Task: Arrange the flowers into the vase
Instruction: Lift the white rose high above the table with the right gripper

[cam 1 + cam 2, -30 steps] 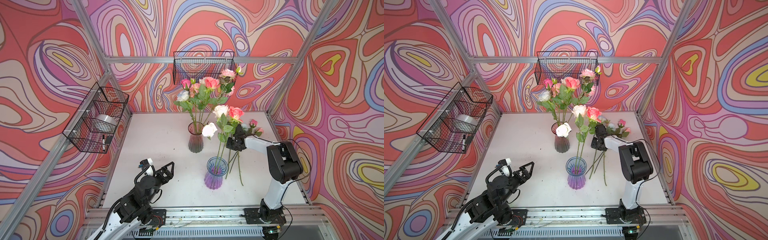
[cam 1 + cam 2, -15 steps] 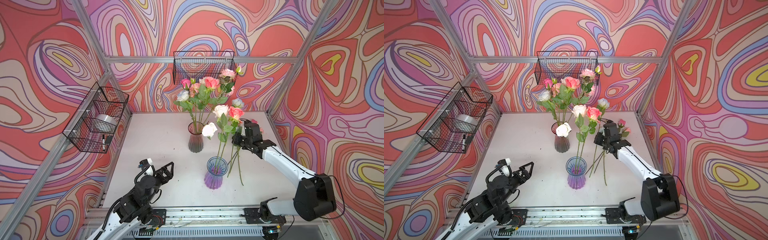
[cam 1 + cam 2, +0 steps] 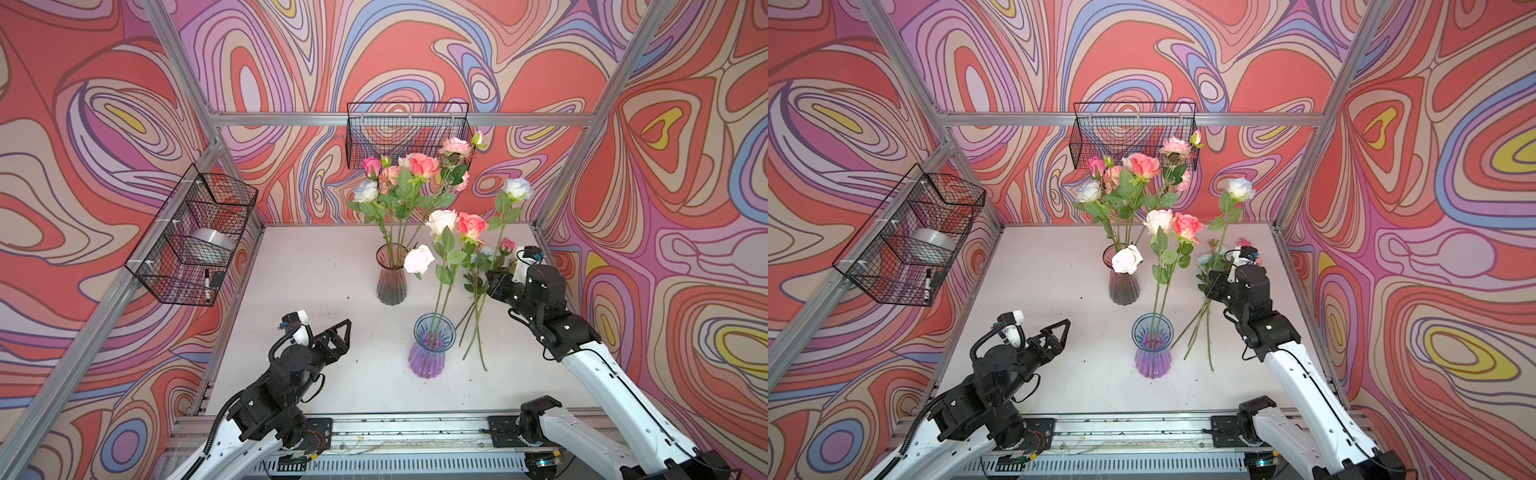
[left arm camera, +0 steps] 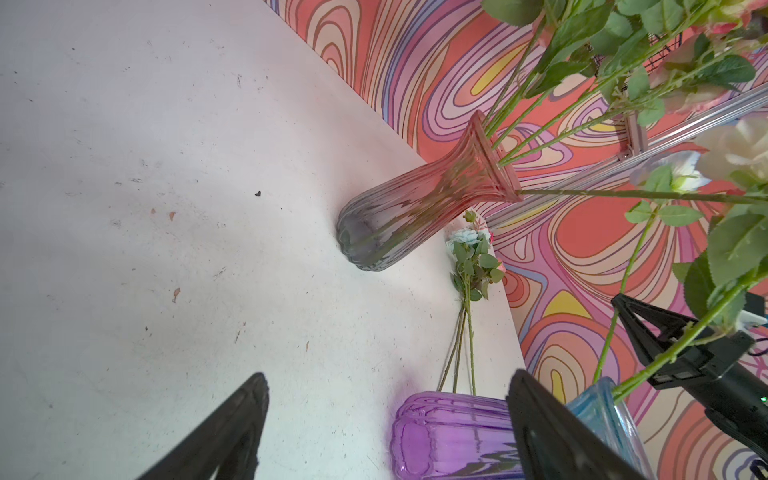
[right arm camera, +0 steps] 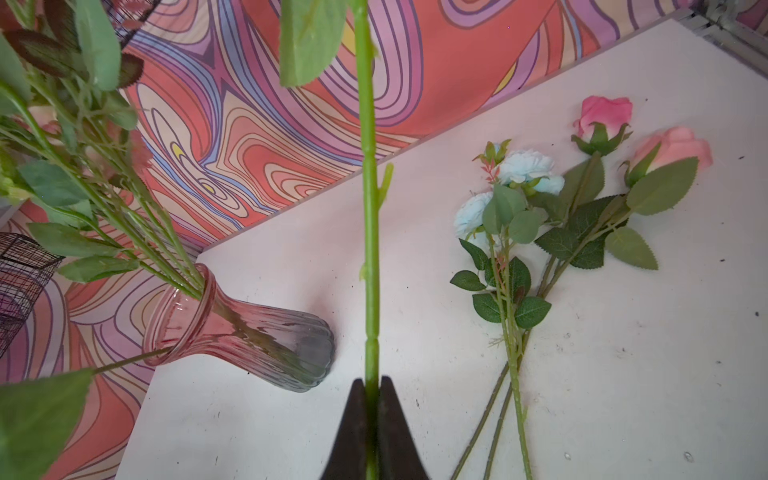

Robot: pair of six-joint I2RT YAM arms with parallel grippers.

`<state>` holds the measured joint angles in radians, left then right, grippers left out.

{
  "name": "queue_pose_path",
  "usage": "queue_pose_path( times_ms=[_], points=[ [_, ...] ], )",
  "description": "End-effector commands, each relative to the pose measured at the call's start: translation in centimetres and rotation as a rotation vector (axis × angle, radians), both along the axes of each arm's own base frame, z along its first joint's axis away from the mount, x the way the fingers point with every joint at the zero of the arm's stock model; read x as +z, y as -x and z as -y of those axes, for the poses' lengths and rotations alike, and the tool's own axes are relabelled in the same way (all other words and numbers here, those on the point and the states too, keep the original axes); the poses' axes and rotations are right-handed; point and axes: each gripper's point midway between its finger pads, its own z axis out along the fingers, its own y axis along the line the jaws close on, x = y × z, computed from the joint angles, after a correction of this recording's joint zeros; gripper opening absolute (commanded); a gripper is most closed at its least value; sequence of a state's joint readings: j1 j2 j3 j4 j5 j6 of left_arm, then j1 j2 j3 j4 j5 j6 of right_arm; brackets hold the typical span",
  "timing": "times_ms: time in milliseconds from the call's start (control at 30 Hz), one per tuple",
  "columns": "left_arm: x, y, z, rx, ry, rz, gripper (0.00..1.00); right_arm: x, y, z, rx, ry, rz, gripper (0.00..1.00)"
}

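Observation:
My right gripper (image 3: 492,282) (image 3: 1212,286) (image 5: 372,386) is shut on the green stem (image 5: 370,208) of a pale blue rose (image 3: 516,189) (image 3: 1240,189). It holds the rose upright, to the right of the purple vase (image 3: 431,353) (image 3: 1152,349), which has two roses in it. Behind that, a pink-grey vase (image 3: 390,276) (image 5: 249,336) holds several roses. More loose flowers (image 5: 519,232) (image 4: 471,257) lie on the table under and behind the right gripper. My left gripper (image 3: 338,334) (image 3: 1059,332) (image 4: 388,374) stands open and empty, left of the purple vase.
A wire basket (image 3: 195,237) on the left wall holds a tape roll and a marker. Another wire basket (image 3: 409,133) hangs on the back wall behind the tall blooms. A metal rail (image 3: 374,428) runs along the table's front edge.
My right arm has swung out to the right and lifted the pale blue rose off the loose flowers, its head now higher. The left arm has not moved.

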<state>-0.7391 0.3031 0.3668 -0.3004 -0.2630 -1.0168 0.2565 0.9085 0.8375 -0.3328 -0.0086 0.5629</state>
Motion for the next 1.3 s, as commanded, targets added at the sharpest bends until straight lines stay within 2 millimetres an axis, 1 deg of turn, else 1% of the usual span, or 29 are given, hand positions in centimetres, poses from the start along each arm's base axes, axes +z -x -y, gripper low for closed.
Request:
queue_pose_path(
  times_ms=[0,133,200,300,367,433,467,567,633,667,767,867,967,1067,1133,1267],
  points=[
    [2.6,-0.4,1.4,-0.054,0.050,0.064,0.90,0.9,0.4,0.7,-0.024,0.028,0.008,0.00],
    [3.4,-0.5,2.8,-0.114,0.057,0.075,0.90,1.4,0.4,1.0,-0.038,0.032,0.019,0.00],
    [4.1,-0.4,3.5,-0.147,0.062,0.092,0.90,2.3,0.7,1.0,-0.032,0.030,0.039,0.00],
    [5.5,-0.5,4.0,-0.177,0.059,0.118,0.90,4.1,1.2,0.9,-0.013,0.030,0.095,0.00],
    [7.0,-0.4,4.4,-0.201,0.055,0.141,0.90,5.5,1.7,0.6,0.011,0.019,0.130,0.00],
    [9.3,-0.3,4.9,-0.228,0.064,0.178,0.90,6.9,2.3,0.3,0.037,0.005,0.175,0.00],
    [9.9,-0.3,5.3,-0.244,0.066,0.188,0.90,7.6,2.6,0.3,0.042,-0.003,0.199,0.00],
    [11.5,-0.2,6.4,-0.300,0.072,0.217,0.90,10.0,3.6,0.0,0.071,-0.031,0.272,0.00],
    [12.3,0.0,7.1,-0.335,0.081,0.229,0.89,11.5,4.2,-0.4,0.097,-0.051,0.317,0.00],
    [12.5,0.0,7.5,-0.354,0.084,0.232,0.88,12.4,4.6,-0.5,0.107,-0.063,0.345,0.00],
    [12.9,0.0,8.2,-0.386,0.094,0.231,0.87,14.0,5.1,-0.9,0.127,-0.124,0.404,0.00],
    [12.7,-0.2,8.6,-0.394,0.094,0.220,0.87,15.7,5.5,-1.2,0.150,-0.137,0.447,0.00],
    [12.6,-0.4,8.8,-0.393,0.106,0.220,0.87,18.2,6.2,-1.6,0.188,-0.148,0.513,0.00],
    [12.2,-0.5,8.9,-0.389,0.114,0.219,0.87,20.2,6.7,-2.4,0.236,-0.185,0.567,0.00],
    [12.2,-0.6,9.0,-0.390,0.115,0.220,0.87,20.7,6.4,-2.9,0.263,-0.196,0.576,0.00],
    [11.8,-0.5,9.0,-0.394,0.113,0.216,0.87,21.0,5.7,-3.5,0.285,-0.212,0.574,0.00]
  ],
)
